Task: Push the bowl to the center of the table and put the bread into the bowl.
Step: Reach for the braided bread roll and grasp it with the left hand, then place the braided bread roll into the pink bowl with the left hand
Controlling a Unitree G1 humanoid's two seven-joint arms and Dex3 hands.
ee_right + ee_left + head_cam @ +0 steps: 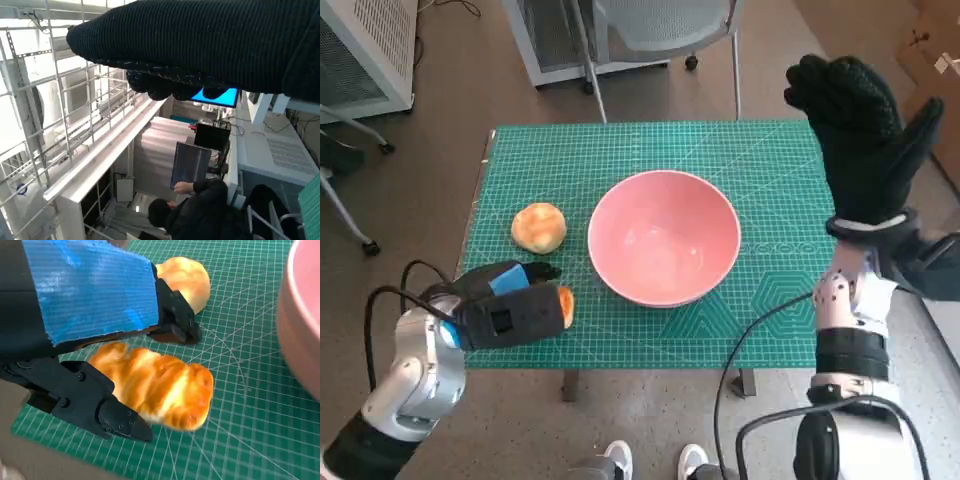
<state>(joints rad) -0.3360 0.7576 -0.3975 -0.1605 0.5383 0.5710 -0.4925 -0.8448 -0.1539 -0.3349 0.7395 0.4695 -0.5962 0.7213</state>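
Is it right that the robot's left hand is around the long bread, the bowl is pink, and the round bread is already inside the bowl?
Not quite. The head view shows the round bread lying on the green mat beside the pink bowl, not inside it. The rest holds: the left hand is around the long bread.

Pale forearms with black cables; blue-taped black left hand [505,310], black knitted-glove right hand [860,135].
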